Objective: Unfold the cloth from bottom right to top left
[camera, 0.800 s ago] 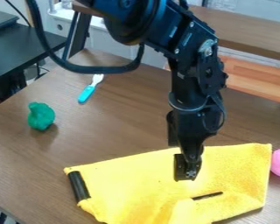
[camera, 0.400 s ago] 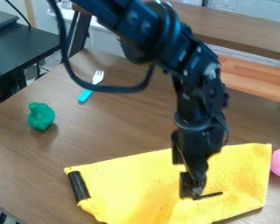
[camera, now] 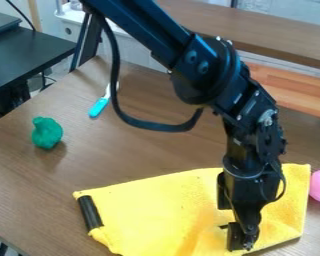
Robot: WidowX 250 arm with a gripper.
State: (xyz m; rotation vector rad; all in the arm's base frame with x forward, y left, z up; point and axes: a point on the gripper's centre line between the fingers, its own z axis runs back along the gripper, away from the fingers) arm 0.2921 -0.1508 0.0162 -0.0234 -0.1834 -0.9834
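One yellow cloth (camera: 156, 205), fuzzy, creased toward six o'clock, black patch (camera: 90, 212) at its nine o'clock edge, gripper (camera: 241, 242) at five o'clock, cannot tell how wide

ok so you've got one fixed cam here, set above the desk (camera: 136, 150) and pretty close in, looking down at a slant. It faces across toward the wooden shelf (camera: 283, 30), catching a black table (camera: 22, 55) at upper left.
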